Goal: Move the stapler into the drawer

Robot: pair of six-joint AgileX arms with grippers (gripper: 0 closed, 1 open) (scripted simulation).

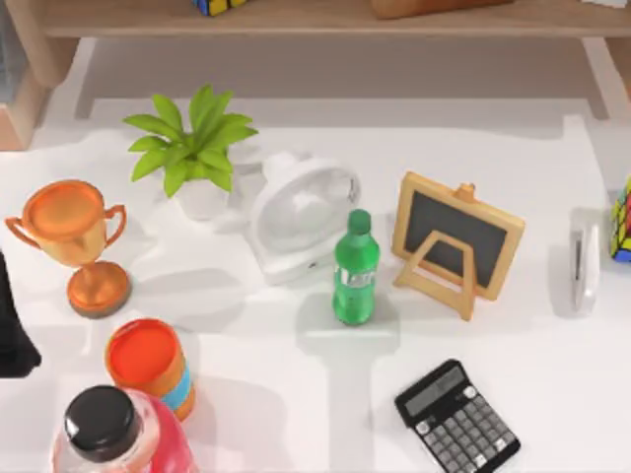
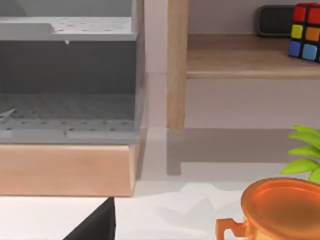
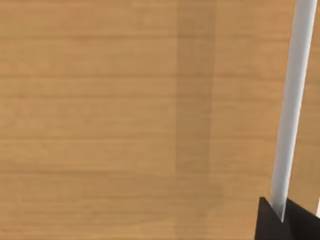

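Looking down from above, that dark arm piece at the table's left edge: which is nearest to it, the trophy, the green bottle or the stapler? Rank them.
From the left gripper, in the top view:
1. Trophy, beside it on the left.
2. Green bottle, mid-table.
3. Stapler, far right edge.

We took the bottle (image 1: pixel 355 268) as reference, near table (image 1: pixel 296 394) centre. Fan (image 1: pixel 301 215) sat just left-behind it, touching or nearly. Plant (image 1: pixel 192 148) stood further left-behind, trophy (image 1: pixel 77 236) far left. Chalkboard easel (image 1: pixel 455 241) stood right of it, stapler (image 1: pixel 585 261) far right near the edge, cube (image 1: pixel 621 219) just beyond. Calculator (image 1: pixel 457 418) lay right-front. Cup (image 1: pixel 150 365) and jar (image 1: pixel 113 434) sat left-front. Grey rack stood behind the trophy.
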